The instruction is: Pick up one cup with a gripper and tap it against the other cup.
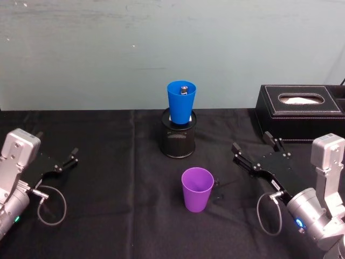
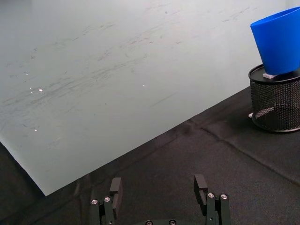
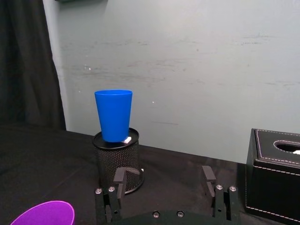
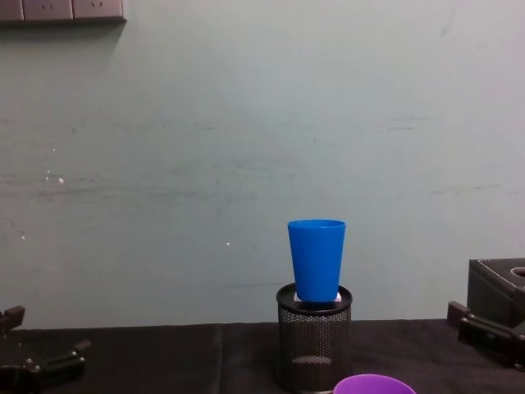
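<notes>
The purple cup [image 1: 197, 189] stands upright on the black cloth near the table's middle; its rim also shows in the right wrist view [image 3: 44, 213] and the chest view [image 4: 373, 384]. The blue cup [image 1: 181, 102] stands upright on top of an upturned black wire-mesh pen holder [image 1: 179, 136] behind it, with a small grey thing inside it. My right gripper [image 1: 251, 141] rests open to the right of the purple cup, apart from it, its fingers [image 3: 207, 176] holding nothing. My left gripper [image 1: 70, 158] lies open at the far left, fingers [image 2: 116, 187] spread over bare cloth.
A black tissue box [image 1: 301, 110] sits at the back right, just behind my right gripper. A pale green wall runs close behind the table. Cables loop beside both wrists. Black cloth [image 1: 108, 205] lies bare between the left gripper and the cups.
</notes>
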Controlling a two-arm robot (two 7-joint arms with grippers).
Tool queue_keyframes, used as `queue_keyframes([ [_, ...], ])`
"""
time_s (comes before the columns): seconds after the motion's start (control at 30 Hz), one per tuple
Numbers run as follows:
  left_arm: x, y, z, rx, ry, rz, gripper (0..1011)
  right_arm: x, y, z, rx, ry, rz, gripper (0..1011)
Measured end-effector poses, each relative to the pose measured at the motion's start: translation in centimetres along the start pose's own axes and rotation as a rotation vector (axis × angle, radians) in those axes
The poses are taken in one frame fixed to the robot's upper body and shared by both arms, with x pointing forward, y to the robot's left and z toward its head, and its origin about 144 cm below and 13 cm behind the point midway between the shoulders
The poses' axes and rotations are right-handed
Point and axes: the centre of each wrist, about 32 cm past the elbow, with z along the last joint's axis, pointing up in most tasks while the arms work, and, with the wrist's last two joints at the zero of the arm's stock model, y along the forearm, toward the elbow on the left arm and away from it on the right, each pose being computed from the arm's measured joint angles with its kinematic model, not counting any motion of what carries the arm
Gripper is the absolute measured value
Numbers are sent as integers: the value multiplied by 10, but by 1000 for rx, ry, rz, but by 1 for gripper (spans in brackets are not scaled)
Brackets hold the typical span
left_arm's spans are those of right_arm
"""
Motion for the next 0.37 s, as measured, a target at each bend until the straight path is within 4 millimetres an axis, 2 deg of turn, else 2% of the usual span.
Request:
queue_keyframes([
  [0.37,0,0,0,0,0,0,1000,0,0,0,1,0,0,1003],
])
